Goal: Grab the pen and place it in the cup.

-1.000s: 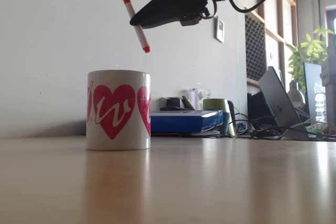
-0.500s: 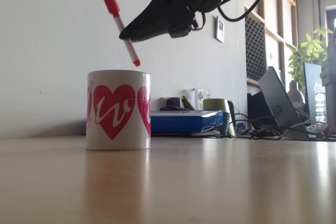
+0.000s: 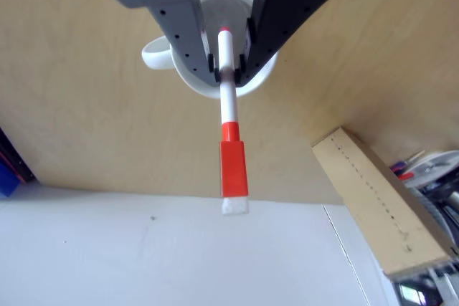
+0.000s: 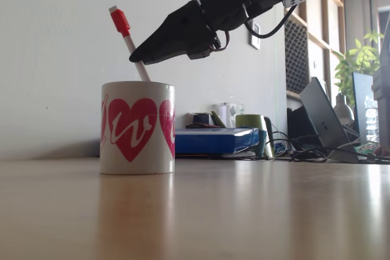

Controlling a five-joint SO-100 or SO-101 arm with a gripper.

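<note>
The white cup (image 4: 137, 127) with pink hearts stands on the wooden table at the left of the fixed view. The pen (image 4: 127, 39), white with a red cap, tilts left, its lower end below the cup's rim. My gripper (image 4: 136, 58) is shut on the pen's white shaft just above the rim. In the other view, the gripper (image 3: 227, 69) clamps the pen (image 3: 231, 134) over the cup (image 3: 208, 84) opening, red cap toward the camera, handle at the left.
A blue box (image 4: 213, 140), a green mug (image 4: 253, 123), cables and a laptop (image 4: 323, 114) sit behind at the right. A white wall backs the table. In the other view, a wooden block (image 3: 380, 206) lies at the right.
The gripper has come down and to the left with the pen. The pen's lower end, above the cup before, is now inside the cup's mouth.
</note>
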